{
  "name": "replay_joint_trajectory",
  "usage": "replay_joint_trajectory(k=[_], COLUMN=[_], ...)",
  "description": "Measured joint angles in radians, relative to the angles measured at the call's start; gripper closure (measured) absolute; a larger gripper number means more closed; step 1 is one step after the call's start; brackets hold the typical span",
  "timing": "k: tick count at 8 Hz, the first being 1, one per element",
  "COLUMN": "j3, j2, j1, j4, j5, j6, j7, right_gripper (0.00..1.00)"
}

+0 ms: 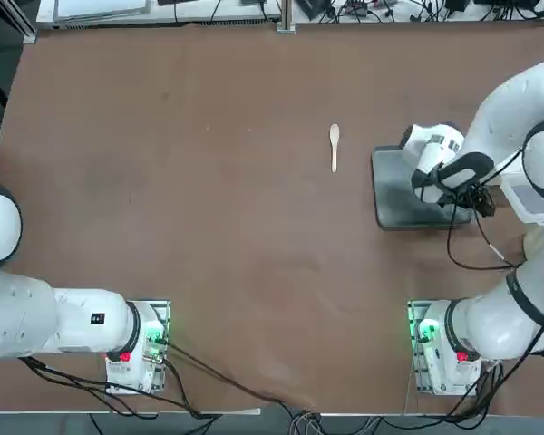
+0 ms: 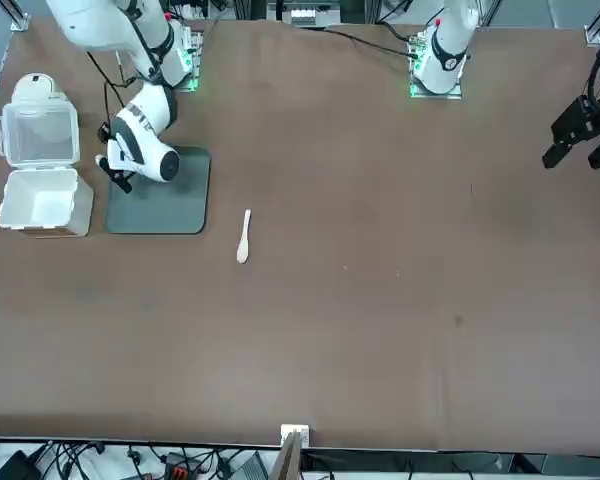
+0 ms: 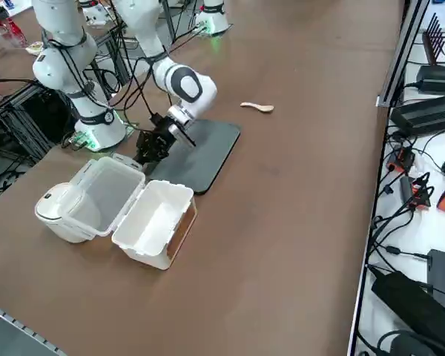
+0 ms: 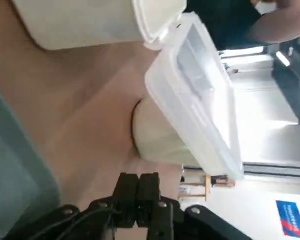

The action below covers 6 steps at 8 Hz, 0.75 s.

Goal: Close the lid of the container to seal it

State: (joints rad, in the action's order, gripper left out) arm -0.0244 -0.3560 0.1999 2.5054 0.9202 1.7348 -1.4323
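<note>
"Where's the container?" "I've got the container [image 3: 154, 222] on the brown surface [image 3: 282, 259], its open mouth facing up, beside the dark grey square tray [image 3: 199, 154] on my arm's outer side."

"And the lid?" "The lid [image 3: 107, 194] is swung open, joined to the container along one edge. It leans over the round white object [image 3: 61, 213], on the side nearer the arm's base."

"What about your gripper?" "My right gripper [image 4: 140, 176] is over the tray's edge, near the lid. Its two fingers are together, fully shut, with nothing between them. In the wrist view, the lid stands apart from the fingertips."

"Anything else out there?" "A small white spoon [image 1: 335, 148] lies on the surface, on the other side of the tray from the container, well apart from both."
</note>
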Motion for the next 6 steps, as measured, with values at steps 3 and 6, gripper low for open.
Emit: replay_joint_trajectory(k=[3,6], j3=[-0.010,-0.006], j2=[-0.007,-0.007], j1=[-0.104,-0.161], j4=[0.043,0.065], j5=[0.176,0.249], j6=[-0.005,-0.004], j7=[-0.040,-0.072], right_gripper=[0.98,0.98])
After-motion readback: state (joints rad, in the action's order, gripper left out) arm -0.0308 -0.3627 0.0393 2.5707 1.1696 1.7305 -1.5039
